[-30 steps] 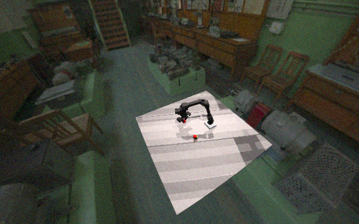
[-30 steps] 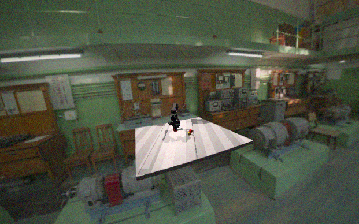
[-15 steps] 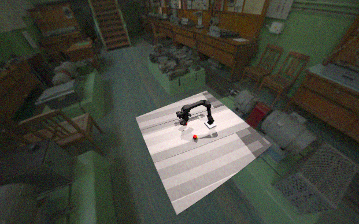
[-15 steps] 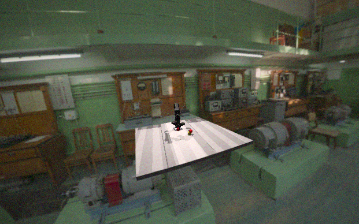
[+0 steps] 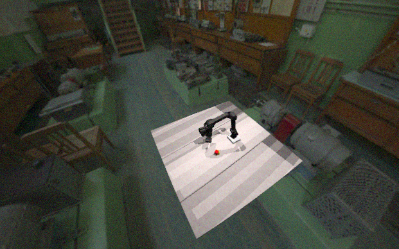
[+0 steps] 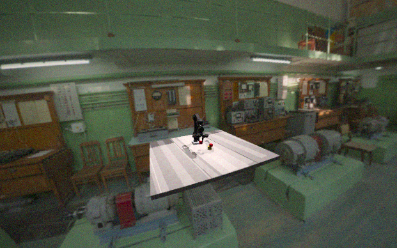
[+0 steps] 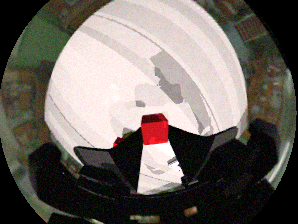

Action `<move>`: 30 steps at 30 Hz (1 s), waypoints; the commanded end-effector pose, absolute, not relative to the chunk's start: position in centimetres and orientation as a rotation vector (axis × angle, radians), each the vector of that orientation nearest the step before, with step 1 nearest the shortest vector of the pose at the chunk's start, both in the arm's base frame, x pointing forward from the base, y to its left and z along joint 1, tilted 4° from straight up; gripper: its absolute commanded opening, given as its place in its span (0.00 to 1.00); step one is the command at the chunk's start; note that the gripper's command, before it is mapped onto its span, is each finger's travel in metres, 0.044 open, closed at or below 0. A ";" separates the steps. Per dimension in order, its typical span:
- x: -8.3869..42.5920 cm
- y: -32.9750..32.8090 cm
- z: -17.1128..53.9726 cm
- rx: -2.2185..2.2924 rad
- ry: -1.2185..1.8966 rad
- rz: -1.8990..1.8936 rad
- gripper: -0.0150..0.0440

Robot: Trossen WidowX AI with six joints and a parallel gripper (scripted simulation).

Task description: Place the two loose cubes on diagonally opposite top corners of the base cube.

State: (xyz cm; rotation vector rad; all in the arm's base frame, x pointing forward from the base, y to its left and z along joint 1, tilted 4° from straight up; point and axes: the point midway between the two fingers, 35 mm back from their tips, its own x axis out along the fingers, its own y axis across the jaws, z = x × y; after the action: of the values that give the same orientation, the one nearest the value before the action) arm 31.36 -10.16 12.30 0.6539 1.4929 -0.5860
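The yellow base cube stands on the table, small and partly hidden. A red cube sits on top of it, toward one side; which corner it caps is too small to tell. My gripper is shut on the other red cube. This cube shows at the fingertips in the wrist view and is hidden in the top view. The gripper is off to one side of the base cube, above the table, and not over it.
The striped pale table bears the arm's white base plate, behind the cubes in the exterior view. Shadows of the arm fall across the table. Chairs, machines and benches stand around it.
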 end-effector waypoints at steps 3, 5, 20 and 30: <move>31.3 -8.2 12.4 0.531 1.519 -0.455 0.43; 31.3 -7.6 12.4 0.490 1.526 -0.414 0.43; 30.6 -3.1 12.4 0.188 1.560 -0.105 0.43; 29.8 -0.3 12.4 -0.014 1.559 0.101 0.43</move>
State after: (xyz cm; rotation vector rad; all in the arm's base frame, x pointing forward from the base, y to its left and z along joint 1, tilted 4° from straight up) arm 30.05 -1.26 12.35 0.0505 1.5657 0.0306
